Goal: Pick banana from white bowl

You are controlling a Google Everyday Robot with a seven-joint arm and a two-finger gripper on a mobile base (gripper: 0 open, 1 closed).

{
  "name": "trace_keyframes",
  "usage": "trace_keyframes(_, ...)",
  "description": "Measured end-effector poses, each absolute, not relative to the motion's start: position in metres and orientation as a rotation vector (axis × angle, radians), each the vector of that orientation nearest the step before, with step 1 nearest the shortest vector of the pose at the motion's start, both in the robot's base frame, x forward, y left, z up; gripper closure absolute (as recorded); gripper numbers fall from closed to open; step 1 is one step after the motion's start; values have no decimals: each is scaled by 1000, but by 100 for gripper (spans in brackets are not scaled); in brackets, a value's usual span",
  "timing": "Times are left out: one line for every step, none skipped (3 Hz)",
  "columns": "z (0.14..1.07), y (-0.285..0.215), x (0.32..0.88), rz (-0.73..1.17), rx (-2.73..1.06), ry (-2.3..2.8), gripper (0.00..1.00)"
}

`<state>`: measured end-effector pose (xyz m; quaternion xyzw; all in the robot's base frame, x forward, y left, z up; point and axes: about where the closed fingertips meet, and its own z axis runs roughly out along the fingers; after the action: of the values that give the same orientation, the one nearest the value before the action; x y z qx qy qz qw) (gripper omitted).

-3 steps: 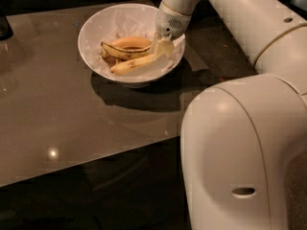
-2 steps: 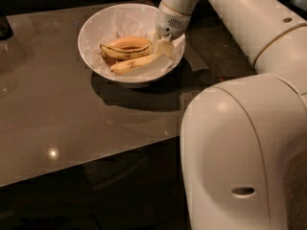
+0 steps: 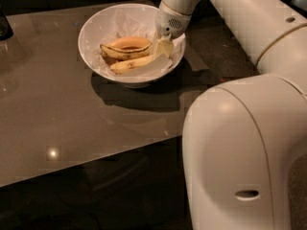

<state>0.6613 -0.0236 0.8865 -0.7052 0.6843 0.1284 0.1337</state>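
The white bowl (image 3: 96, 28) stands on the glass table, toward its far side. Two bananas lie in it. The paler, nearly straight banana (image 3: 130, 64) lies along the near side. The darker, curved, brown-marked banana (image 3: 123, 53) lies just behind it. My gripper (image 3: 162, 49) reaches down into the bowl from the upper right and sits at the right end of the pale banana, close to the bowl's right wall. The banana's right end is hidden by the gripper.
An orange-brown rounded thing (image 3: 129, 43) lies in the bowl behind the bananas. A dark object (image 3: 5, 25) stands at the table's far left edge. My white arm and base (image 3: 244, 143) fill the right side. The table's near edge (image 3: 96, 169) runs across the lower left.
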Motion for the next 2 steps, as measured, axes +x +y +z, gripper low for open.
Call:
trace_keyframes(900,-19,660,354,-2044,1936,100)
trace_keyframes(908,-16,657,346,-2050,1901,100)
